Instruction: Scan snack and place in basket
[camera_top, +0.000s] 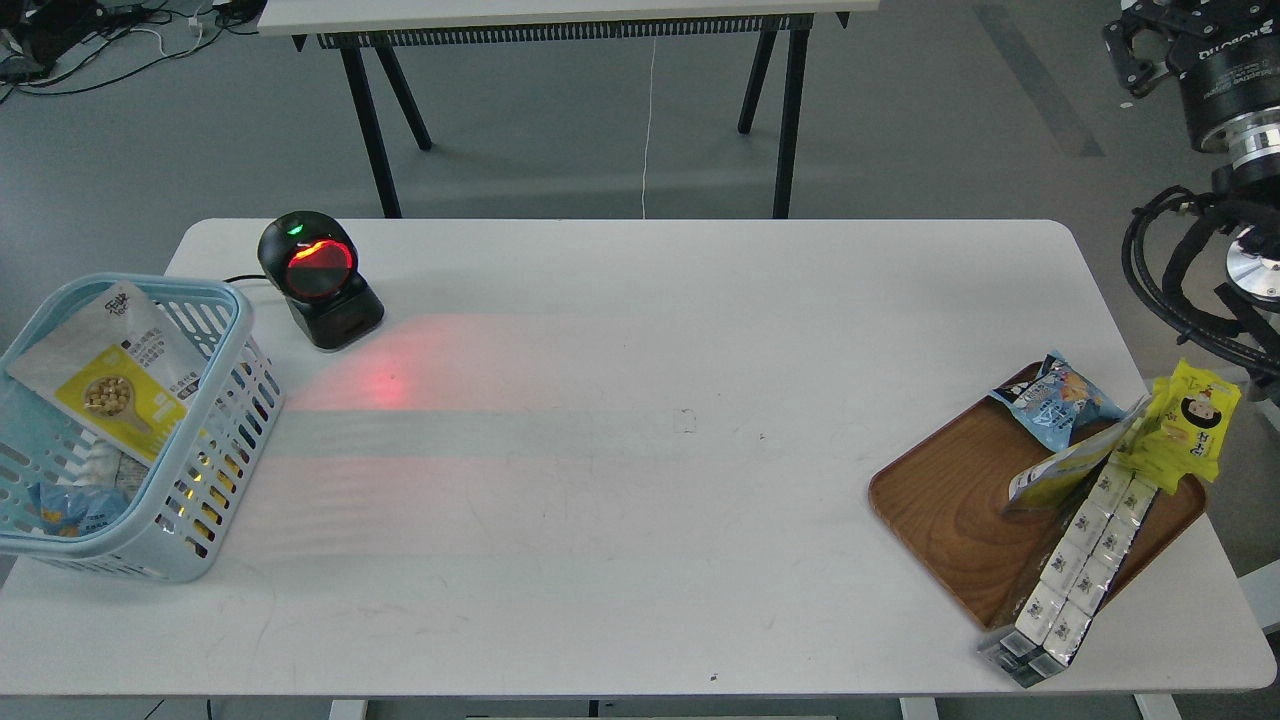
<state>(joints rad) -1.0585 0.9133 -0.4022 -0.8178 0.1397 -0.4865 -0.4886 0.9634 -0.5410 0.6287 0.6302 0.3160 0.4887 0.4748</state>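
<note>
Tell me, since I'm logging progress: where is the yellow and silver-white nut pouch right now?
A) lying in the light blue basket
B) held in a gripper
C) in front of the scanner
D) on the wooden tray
A: the snack lies tilted inside the basket at the table's left end, on top of other packets.

A white bench (640, 400) with rounded corners fills most of the view. Beyond its far edge lies a grey floor (900, 130), smooth and evenly lit. A second table (560, 15) stands past the bench on black angled legs (370, 120). A thin white cord (650, 130) hangs from that table, and dark cables (90, 35) lie tangled on the floor to its left.
</note>
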